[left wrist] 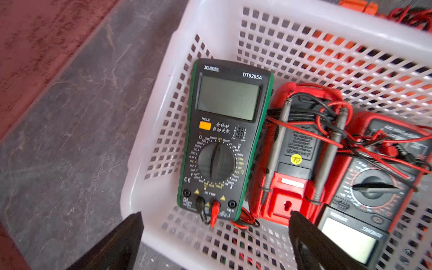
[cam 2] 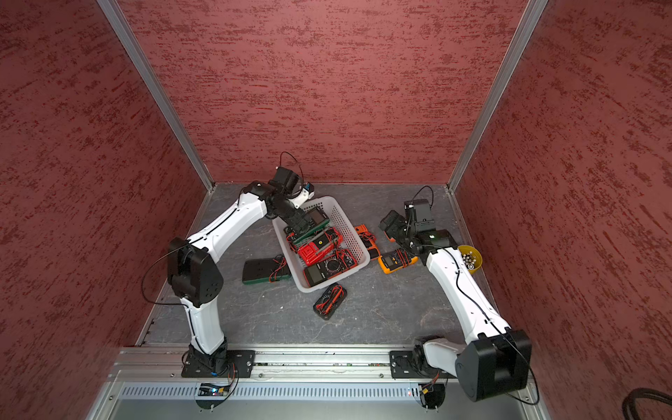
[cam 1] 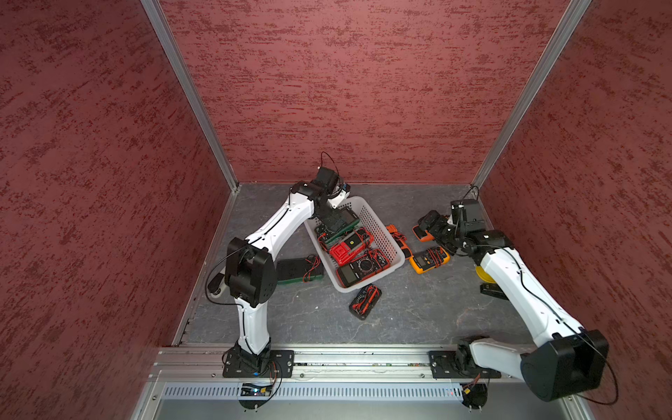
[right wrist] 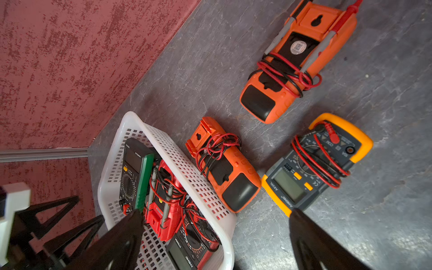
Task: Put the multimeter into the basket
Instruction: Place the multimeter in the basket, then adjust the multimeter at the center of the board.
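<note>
The white basket (cam 1: 394, 251) (cam 2: 349, 232) (left wrist: 280, 35) (right wrist: 177, 149) stands mid-table and holds three multimeters. A green-edged one (left wrist: 224, 140) (right wrist: 134, 173) lies face up at its far end. Beside it are a red one (left wrist: 294, 159) lying face down and a red-black one (left wrist: 374, 187). My left gripper (cam 1: 329, 220) (cam 2: 296, 222) (left wrist: 215, 212) hangs open just above the green meter, with nothing between its fingers. My right gripper (cam 1: 429, 222) (cam 2: 391, 222) (right wrist: 215, 210) is open and empty over the table right of the basket.
Loose multimeters lie on the table: a green one (cam 1: 300, 271) left of the basket, a black one (cam 1: 365, 302) in front, and two orange ones (right wrist: 229, 173) (right wrist: 297, 60) and a yellow one (right wrist: 315, 161) to the right. A yellow cup (cam 2: 471, 258) sits by the right wall.
</note>
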